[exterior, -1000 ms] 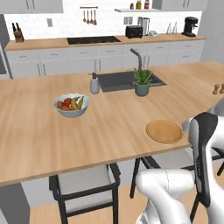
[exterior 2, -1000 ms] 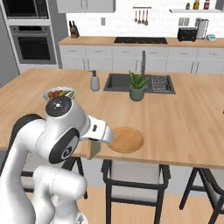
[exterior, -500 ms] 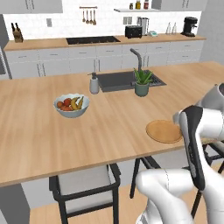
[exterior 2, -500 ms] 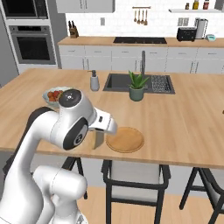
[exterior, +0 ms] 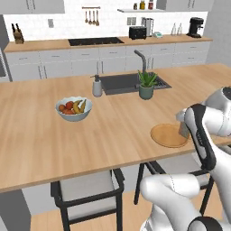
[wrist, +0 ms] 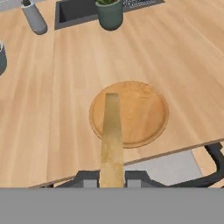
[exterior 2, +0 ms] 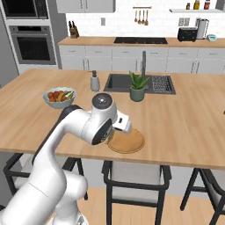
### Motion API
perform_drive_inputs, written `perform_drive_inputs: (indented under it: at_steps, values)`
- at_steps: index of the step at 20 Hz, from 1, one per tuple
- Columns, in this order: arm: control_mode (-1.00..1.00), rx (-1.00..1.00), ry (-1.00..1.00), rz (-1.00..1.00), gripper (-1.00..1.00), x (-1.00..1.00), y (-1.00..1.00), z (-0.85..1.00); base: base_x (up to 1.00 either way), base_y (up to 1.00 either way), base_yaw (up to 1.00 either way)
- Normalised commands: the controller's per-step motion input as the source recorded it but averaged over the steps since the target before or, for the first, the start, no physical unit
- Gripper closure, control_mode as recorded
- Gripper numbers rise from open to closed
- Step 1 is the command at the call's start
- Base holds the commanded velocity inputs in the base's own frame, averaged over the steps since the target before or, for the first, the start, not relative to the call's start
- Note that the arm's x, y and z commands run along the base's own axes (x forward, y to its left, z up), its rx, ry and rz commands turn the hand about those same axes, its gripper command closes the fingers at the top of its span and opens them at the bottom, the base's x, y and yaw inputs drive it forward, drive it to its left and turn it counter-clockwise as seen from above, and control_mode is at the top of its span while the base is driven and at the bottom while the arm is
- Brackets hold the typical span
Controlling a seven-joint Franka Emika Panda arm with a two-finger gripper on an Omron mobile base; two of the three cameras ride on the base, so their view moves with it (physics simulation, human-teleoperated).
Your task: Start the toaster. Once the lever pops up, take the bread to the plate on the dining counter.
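We've got the bread (wrist: 111, 140) pinched edge-on in our hand (wrist: 111, 178), hanging just above the plate (wrist: 144, 114) at the near edge of the table (wrist: 61, 87). It looks light, stiff and crumbly, so we'd grip gently by its end.

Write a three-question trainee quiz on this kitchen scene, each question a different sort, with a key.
1. True or false: the bread already lies flat on the plate.
2. The potted plant stands beside: A the sink, B the fruit bowl, C the toaster.
3. Fill in: the gripper is ___ on the bread.

Key: 1 false, it is held above the plate; 2 A; 3 shut.
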Motion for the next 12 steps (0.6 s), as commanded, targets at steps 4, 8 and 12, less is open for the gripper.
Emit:
perform_drive_inputs:
  at_steps: [4,8,12]
  values:
    - [-1.0,0.11,-0.06,0.0,1.0,0.49,0.0,-0.48,0.0,0.0,0.0]
    - [-1.0,0.12,-0.03,0.0,1.0,0.52,0.0,-0.59,0.0,0.0,0.0]
    - [-1.0,0.07,-0.03,0.0,1.0,0.57,0.0,-0.64,0.0,0.0,0.0]
